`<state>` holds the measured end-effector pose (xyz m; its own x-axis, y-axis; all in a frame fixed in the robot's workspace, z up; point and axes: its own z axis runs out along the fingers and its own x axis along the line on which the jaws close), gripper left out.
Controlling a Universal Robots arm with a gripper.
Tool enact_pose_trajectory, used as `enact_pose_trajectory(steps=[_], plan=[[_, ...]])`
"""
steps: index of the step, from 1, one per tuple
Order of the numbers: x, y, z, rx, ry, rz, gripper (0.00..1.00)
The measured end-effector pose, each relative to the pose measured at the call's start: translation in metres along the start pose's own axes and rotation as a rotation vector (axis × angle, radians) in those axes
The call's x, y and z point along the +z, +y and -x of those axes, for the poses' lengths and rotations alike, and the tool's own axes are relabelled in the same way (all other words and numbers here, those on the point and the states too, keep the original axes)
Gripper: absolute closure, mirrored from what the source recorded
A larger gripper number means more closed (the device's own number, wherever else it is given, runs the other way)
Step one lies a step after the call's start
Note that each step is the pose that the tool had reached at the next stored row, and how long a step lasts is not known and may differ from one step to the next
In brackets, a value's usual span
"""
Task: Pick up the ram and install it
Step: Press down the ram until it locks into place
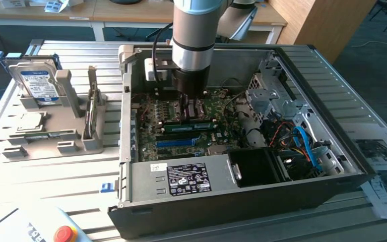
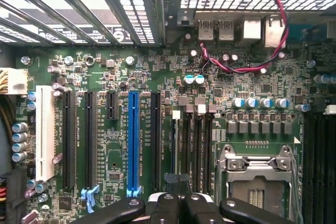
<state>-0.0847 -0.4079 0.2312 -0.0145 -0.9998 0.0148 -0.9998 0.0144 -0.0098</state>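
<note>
Looking into the exterior view first, I saw the open computer case (image 1: pixel 247 199) lying on its side on the slatted table (image 1: pixel 39 171), its four walls boxing in the arm (image 1: pixel 192 30), which had reached down near the rear wall. The gripper (image 1: pixel 190 103) was closed just above the motherboard (image 1: pixel 180 136). The ram (image 1: pixel 190 125), one green stick, lay along the board directly beside the fingertips; I could not tell whether they touched it. Room was tight there: the power supply (image 1: pixel 187 179) filled the near side, and a drive cage (image 1: pixel 274 96) with blue cables (image 1: pixel 308 146) crowded the exterior view's right. Outside the case, on the exterior view's left, a grey fixture (image 1: pixel 66 126) held one hard drive (image 1: pixel 39 83), one square processor chip (image 1: pixel 30 121) and one thin dark card (image 1: pixel 92 108) standing on edge. In the wrist view I saw the two fingers (image 2: pixel 165 205) pressed together over the board, with one blue slot (image 2: pixel 134 140), one white slot (image 2: pixel 44 129) and one processor socket (image 2: pixel 257 174) around them.
</note>
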Motion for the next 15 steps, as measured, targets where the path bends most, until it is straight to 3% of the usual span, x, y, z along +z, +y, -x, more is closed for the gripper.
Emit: enact_pose_trajectory(steps=[15], plan=[[-0.0174, -0.0002, 0.000, 0.000, -0.0006, 0.0001, 0.90]])
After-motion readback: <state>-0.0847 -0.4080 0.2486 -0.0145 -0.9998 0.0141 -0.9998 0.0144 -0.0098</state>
